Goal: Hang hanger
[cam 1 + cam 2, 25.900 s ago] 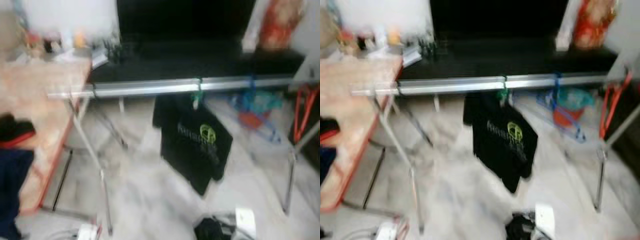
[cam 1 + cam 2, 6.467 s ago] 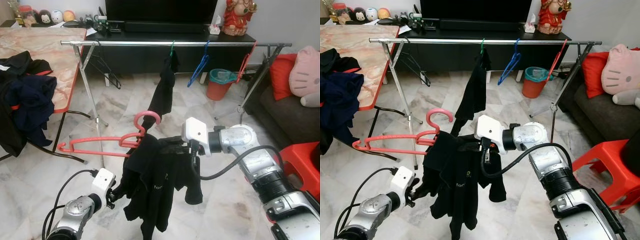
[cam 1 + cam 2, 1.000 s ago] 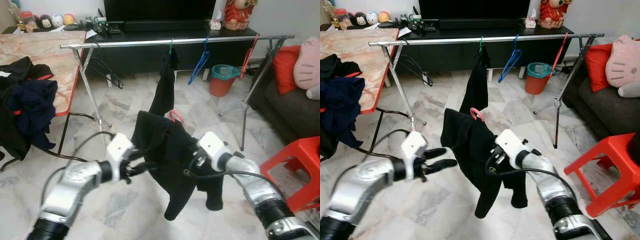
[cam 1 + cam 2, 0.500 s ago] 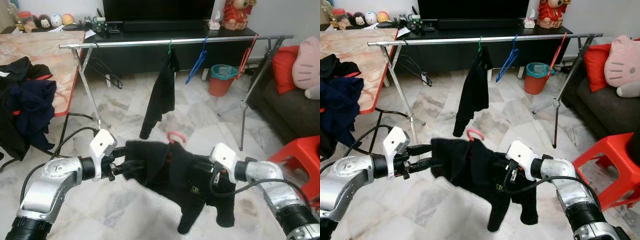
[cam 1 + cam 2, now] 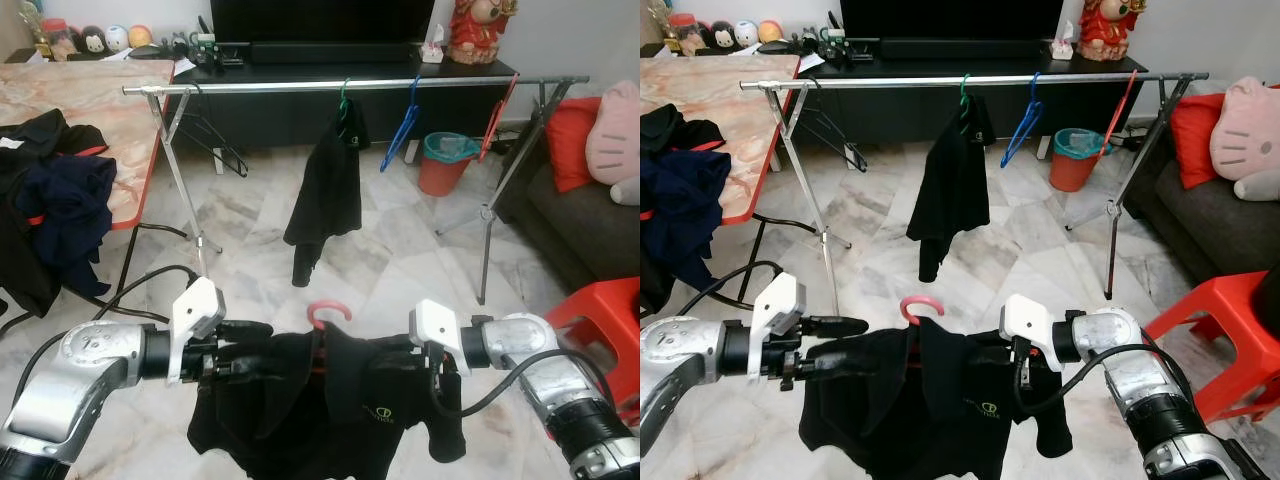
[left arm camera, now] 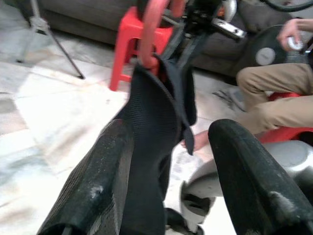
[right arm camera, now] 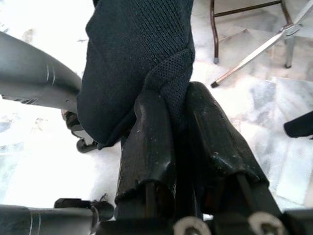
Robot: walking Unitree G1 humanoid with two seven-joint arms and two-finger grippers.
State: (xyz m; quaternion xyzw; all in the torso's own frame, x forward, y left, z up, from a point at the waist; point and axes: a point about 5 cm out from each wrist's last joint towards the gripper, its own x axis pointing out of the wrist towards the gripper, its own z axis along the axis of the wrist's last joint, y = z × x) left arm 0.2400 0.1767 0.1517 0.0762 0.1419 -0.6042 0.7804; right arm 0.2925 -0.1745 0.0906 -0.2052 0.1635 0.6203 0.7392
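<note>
- The hanger (image 5: 327, 313), pink, carries a black shirt (image 5: 330, 405) and hangs low between my two arms, well in front of the clothes rail (image 5: 350, 87).
- My left gripper (image 5: 250, 347) is spread, its fingers on either side of the shirt's left shoulder.
- My right gripper (image 7: 178, 117) is pinching the shirt's right shoulder.
- On the rail hang another black shirt (image 5: 328, 190) and a blue hanger (image 5: 400, 135).
</note>
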